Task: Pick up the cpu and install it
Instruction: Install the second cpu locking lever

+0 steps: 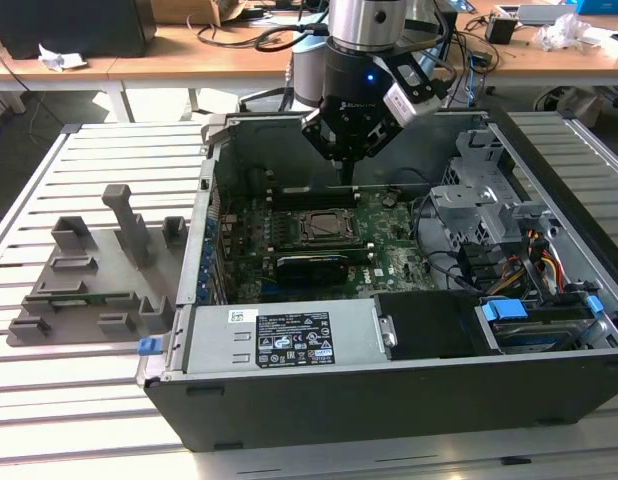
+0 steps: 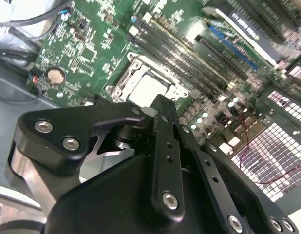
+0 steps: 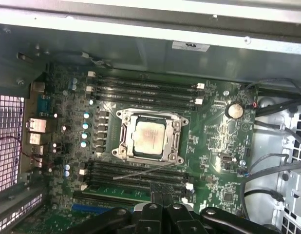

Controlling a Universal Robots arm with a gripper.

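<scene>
The cpu [image 3: 149, 142] already lies flat inside its socket frame [image 3: 176, 142] on the motherboard [image 3: 218, 131], its pale metal top square to the frame in both wrist views. I judge the seating step to be where the work stands, so doing it well means checking that the chip sits level, with no corner riding up on the frame, and staying well away from the thin retention lever [image 3: 141, 171] that lies slanted across the memory slots [image 3: 141, 90] just beside the socket.

My gripper [image 3: 158, 197] hangs above the open computer case [image 1: 289, 345], over the board's edge near the socket rather than straight above the chip. In the first wrist view my fingertips meet with no gap between them, so I take the fingers as closed; I carry nothing and touch nothing. From the exterior view the tips are too dark against the case to confirm that.

Outside the case, at the exterior view's left, the grey plastic tray [image 1: 89, 285] rests on the slatted table [image 1: 49, 400].
</scene>
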